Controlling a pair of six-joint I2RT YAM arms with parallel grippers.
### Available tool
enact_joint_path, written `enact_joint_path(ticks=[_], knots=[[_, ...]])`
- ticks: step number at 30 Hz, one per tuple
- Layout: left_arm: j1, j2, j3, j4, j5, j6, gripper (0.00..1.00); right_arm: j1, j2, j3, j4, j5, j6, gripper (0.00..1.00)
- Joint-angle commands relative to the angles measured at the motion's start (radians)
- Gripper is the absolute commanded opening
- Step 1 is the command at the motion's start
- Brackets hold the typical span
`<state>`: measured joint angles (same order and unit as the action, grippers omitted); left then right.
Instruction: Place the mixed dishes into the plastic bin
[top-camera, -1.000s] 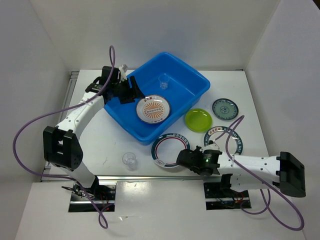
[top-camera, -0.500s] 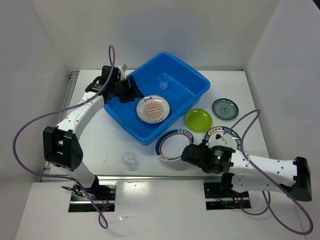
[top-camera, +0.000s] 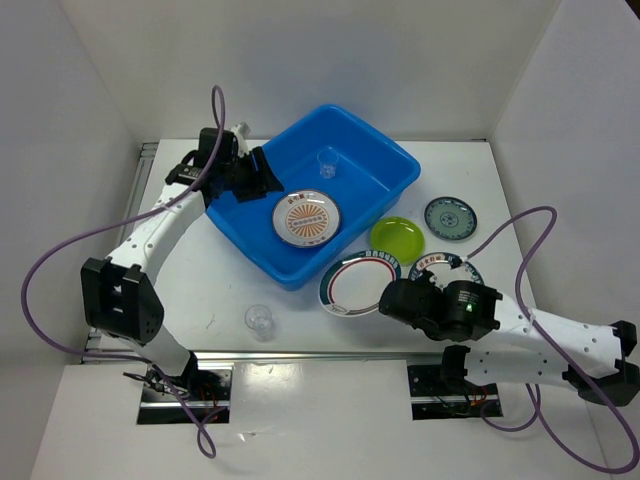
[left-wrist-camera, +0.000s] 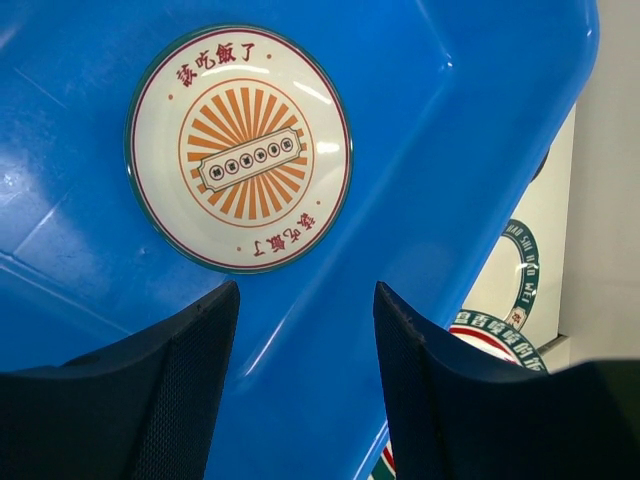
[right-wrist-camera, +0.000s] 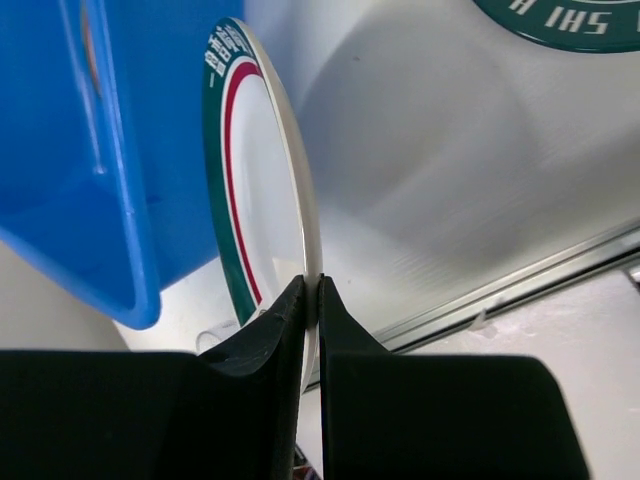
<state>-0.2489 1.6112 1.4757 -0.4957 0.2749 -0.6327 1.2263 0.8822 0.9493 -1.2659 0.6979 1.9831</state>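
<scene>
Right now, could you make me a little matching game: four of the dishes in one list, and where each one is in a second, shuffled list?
Dishes
1. orange-sunburst plate
2. lime-green plate
3. left teal-and-red-rimmed plate
4. dark teal saucer

Places
A. pinched by its rim in the right gripper
B. on the table, well off to the right of the blue bin
C. lying flat inside the blue bin
D. on the table, close beside the blue bin

Pairs: 1-C, 2-D, 3-A, 4-B
</scene>
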Motion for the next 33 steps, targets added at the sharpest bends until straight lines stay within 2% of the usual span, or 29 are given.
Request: enact_joint_path(ticks=[1, 8, 11, 19, 26, 33], knots=[[0.011, -0.045, 0.04, 0.002, -0.009, 0.008, 0.64, 0.009, 0.006, 0.051, -0.036, 0.035, 0.074, 0.01], [0.011, -0.063, 0.009, 0.002, -0.022, 0.008, 0.64, 0.009, -0.006, 0.115, -0.036, 0.023, 0.036, 0.01], [0.011, -0.063, 0.009, 0.002, -0.022, 0.008, 0.64, 0.009, 0.029, 0.172, -0.036, -0.023, -0.035, 0.01], [0.011, -0.072, -0.002, 0.011, -0.022, 0.008, 0.64, 0.009, 0.011, 0.239, 0.0, -0.205, -0.251, 0.01], [0.011, -0.082, -0.023, 0.002, -0.031, 0.008, 0.64, 0.009, -0.028, 0.333, -0.032, -0.368, -0.368, 0.01], [0.03, -0.111, -0.063, 0.002, -0.042, 0.008, 0.64, 0.009, -0.051, 0.483, 0.089, -0.39, -0.466, 0.01]])
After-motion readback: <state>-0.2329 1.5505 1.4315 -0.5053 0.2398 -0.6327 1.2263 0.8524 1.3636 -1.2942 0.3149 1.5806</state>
